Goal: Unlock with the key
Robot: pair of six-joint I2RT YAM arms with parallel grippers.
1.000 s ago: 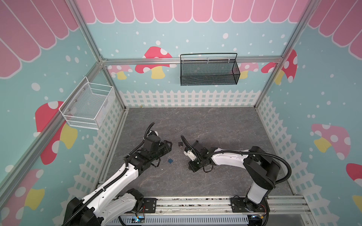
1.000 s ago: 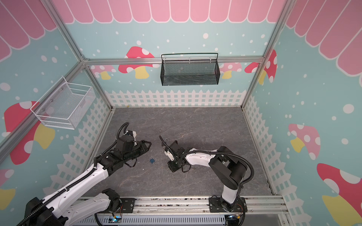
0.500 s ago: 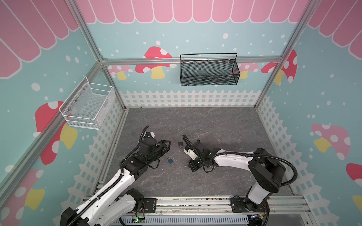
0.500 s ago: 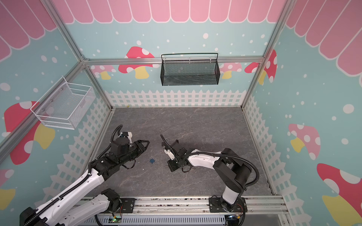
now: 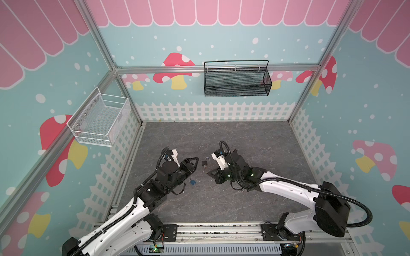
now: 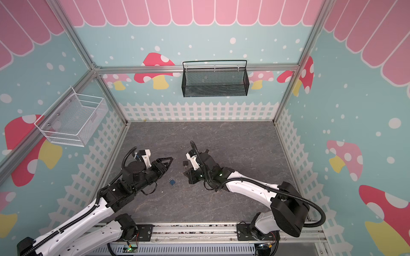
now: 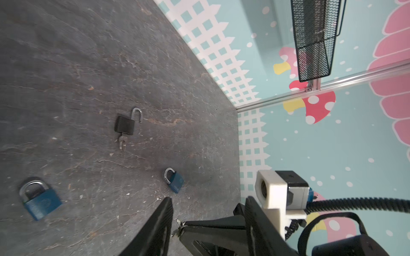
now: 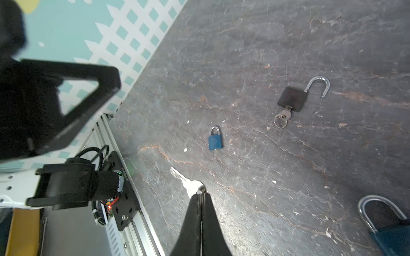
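Black basket (image 5: 236, 88) and white basket (image 5: 97, 124) hang above the worktop (image 5: 221, 137). Right hand (image 8: 200, 194) pinches the key (image 8: 187, 182), small blue padlock (image 8: 215, 139) near its tip; left hand (image 7: 208, 202) spread apart.

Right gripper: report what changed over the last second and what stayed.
The right gripper finished closing on the silver key and shifted a little up the top views, its elbow swinging back rightward. The left gripper rose and turned a little, jaws apart, empty. The black padlock, shackle open, and the small blue padlock stayed put.
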